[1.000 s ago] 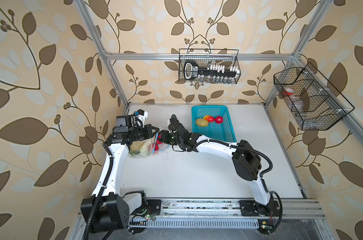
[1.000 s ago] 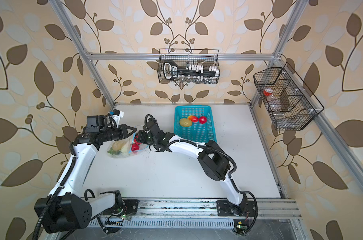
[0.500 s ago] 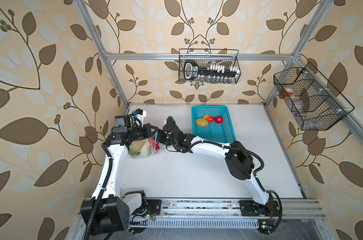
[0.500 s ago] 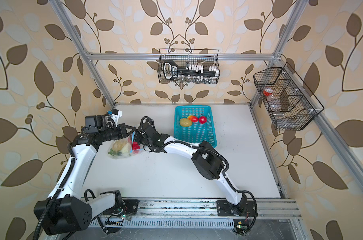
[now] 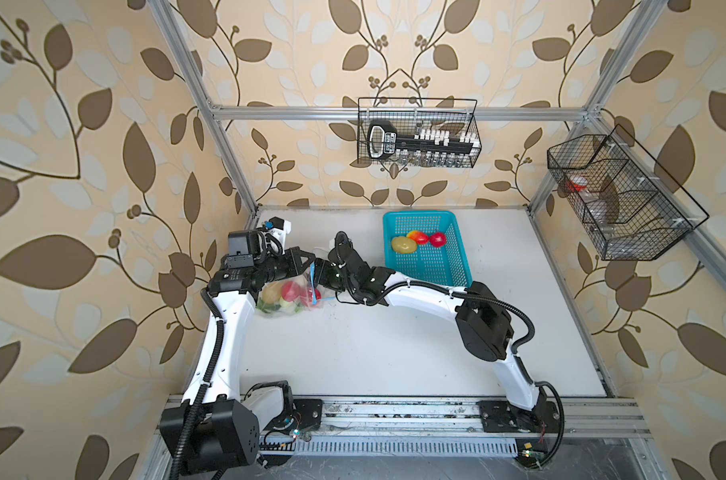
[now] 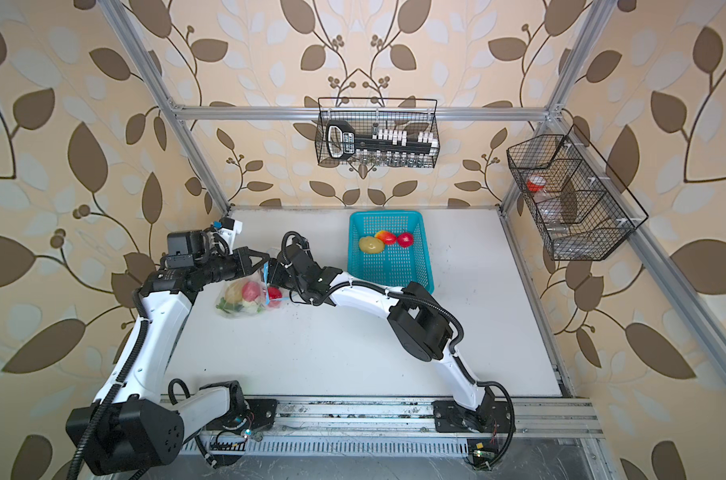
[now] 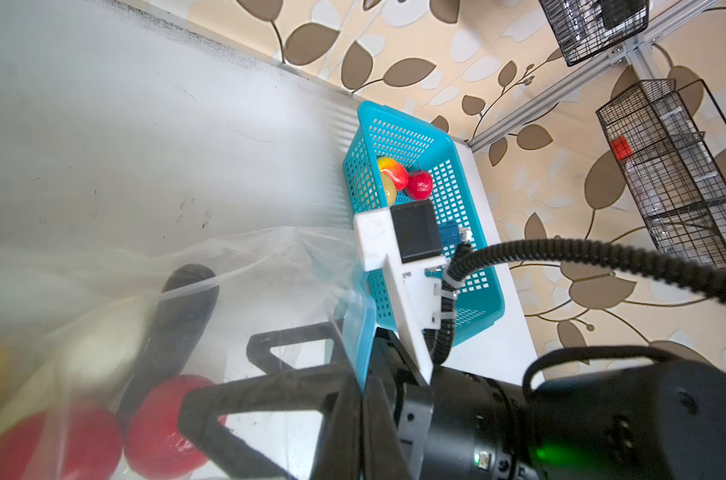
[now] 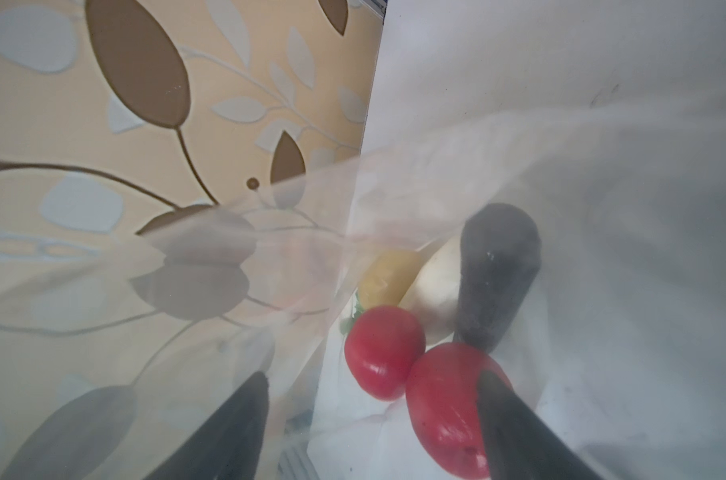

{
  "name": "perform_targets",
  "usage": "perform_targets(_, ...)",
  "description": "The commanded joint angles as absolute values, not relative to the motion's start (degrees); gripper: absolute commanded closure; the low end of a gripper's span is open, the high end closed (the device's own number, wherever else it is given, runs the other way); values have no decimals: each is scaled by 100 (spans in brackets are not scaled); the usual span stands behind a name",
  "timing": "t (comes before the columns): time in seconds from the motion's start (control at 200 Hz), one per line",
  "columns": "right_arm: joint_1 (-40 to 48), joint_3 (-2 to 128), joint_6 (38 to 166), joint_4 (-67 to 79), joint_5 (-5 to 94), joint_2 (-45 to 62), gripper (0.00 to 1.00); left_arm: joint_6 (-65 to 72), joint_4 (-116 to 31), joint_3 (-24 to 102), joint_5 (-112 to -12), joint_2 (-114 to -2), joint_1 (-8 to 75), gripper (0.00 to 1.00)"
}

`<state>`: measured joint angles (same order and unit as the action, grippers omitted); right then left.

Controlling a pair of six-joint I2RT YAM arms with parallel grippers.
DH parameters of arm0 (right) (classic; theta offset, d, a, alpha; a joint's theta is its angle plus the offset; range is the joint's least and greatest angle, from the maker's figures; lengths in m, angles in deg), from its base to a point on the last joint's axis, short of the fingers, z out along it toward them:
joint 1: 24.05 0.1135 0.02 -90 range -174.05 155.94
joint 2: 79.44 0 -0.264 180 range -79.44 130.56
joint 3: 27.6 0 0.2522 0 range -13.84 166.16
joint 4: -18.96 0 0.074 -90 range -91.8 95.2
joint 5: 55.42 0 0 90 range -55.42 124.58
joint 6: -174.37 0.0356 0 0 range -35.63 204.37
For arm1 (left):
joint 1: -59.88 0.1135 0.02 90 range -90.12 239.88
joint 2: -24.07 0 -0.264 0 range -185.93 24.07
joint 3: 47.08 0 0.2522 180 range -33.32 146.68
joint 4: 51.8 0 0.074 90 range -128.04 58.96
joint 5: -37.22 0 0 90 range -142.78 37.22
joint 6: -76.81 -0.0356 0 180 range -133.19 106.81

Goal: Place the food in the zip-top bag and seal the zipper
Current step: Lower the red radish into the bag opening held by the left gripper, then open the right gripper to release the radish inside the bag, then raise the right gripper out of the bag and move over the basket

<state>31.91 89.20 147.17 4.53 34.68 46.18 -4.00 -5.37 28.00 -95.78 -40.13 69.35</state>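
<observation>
Widening just now, right tool (image 8: 371, 376) is released at bag (image 5: 284, 301) mouth, red fruit (image 8: 448, 407) dropped in; left tool (image 5: 309, 262) is clenched on bag rim; basket (image 5: 457, 266) not yet emptied.

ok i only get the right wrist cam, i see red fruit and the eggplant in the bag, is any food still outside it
observer: yes, three pieces lie in the turquoise basket: a tan potato, a red-yellow fruit and a red fruit.
operator: is the left arm on the bag at all
observer: yes, the left gripper is shut on the top edge of the zip-top bag.
</observation>
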Motion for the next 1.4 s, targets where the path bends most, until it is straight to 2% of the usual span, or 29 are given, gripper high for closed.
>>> perform_targets(0.0, 3221, 8838, 14679, 512, 3423, 4226, 29, -504, -635, 2838, -9558, -3895, 6985, 100)
perform_targets(0.24, 3233, 8802, 14609, 255, 3257, 4040, 41, -575, -658, 2787, -9481, -3868, 7008, 100)
perform_targets(0.365, 3214, 8544, 14602, 219, 3126, 3847, 43, -584, -671, 2764, -9470, -3903, 7025, 100)
perform_targets(0.8, 3054, 7954, 14297, 134, 3042, 3044, 41, -578, -681, 2706, -9514, -3938, 7197, 100)
perform_targets(1.155, 2783, 7062, 14010, -64, 2916, 2246, 35, -563, -715, 2662, -9603, -3965, 7338, 100)
perform_targets(1.395, 2493, 6831, 13986, -112, 2997, 2097, 33, -585, -696, 2680, -9602, -3938, 7354, 100)
